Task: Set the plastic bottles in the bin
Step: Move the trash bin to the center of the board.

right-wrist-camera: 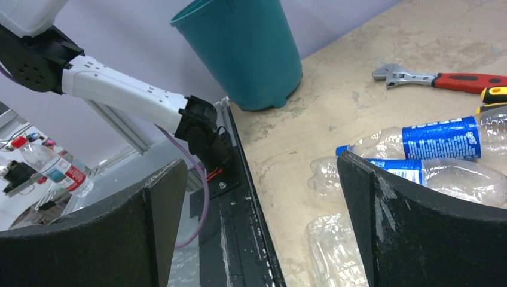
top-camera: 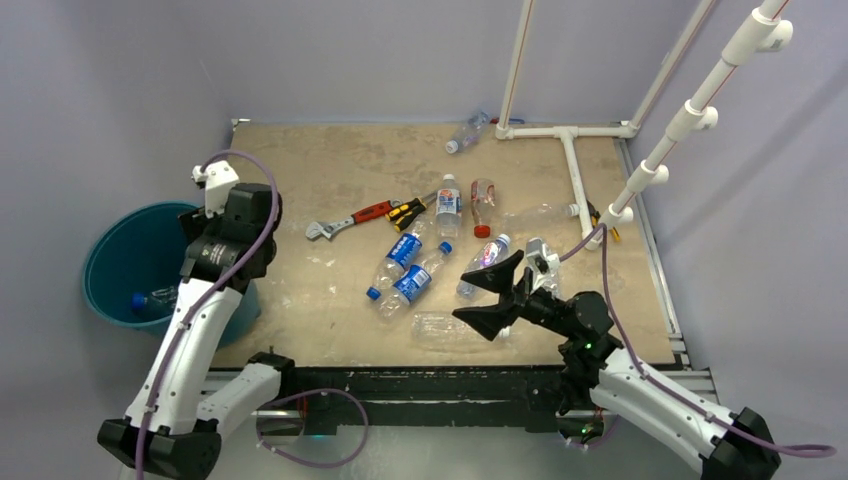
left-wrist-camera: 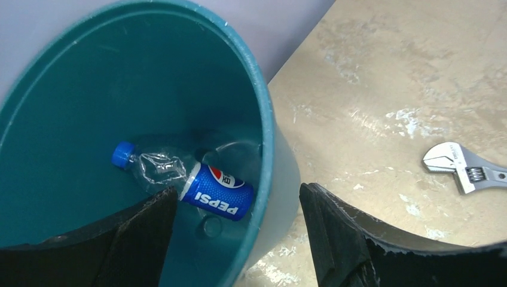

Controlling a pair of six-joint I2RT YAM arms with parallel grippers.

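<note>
The task looks to be at an early stage. One clear plastic bottle with a blue Pepsi label and blue cap (left-wrist-camera: pixel 203 182) lies on its side at the bottom of the round teal-blue plastic bin (top-camera: pixel 110 250), which stands at the left edge of the top view, on the tan tabletop (top-camera: pixel 320 160). No other bottle shows inside it.

The left gripper (left-wrist-camera: pixel 239 194) hangs over the bin's mouth, its fingers spread wide and holding nothing.

About nine bottles lie on the table, all well apart from the bin. In the top view's centre are two blue-labelled bottles (top-camera: pixel 401 253) side by side, with a red-capped bottle (top-camera: pixel 483 205) above them. A crushed unlabelled bottle (top-camera: pixel 440 328) lies at the lower edge, and one more bottle (top-camera: pixel 467 131) sits at the upper edge.

The right gripper (top-camera: pixel 470 297) is held high near the central cluster, wide open and empty, above the crushed bottle.

The red-handled wrench (top-camera: pixel 350 220) is not part of the job.
</note>
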